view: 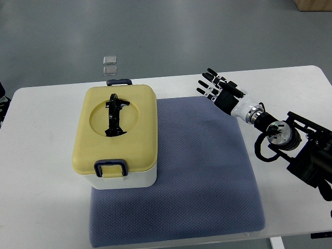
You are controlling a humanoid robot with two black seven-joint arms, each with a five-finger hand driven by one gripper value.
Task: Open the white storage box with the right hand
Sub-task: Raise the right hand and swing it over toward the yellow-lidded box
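A white storage box point(115, 180) with a pale yellow lid point(140, 129) stands on the left part of a blue-grey mat point(207, 171). The lid is down, with a black folding handle point(115, 115) lying in its round recess. A dark latch point(110, 168) sits at the near edge and another point(119, 82) at the far edge. My right hand point(212, 85) hovers over the mat's far right corner, well to the right of the box. Its fingers are spread, point toward the box and hold nothing. Only a bit of the left hand shows, at the picture's left edge.
The mat lies on a white table point(36, 171) whose far edge runs just behind the box. Two small clear squares point(109, 64) lie on the grey floor beyond the table. The right arm's black joints point(290, 140) reach over the table's right side.
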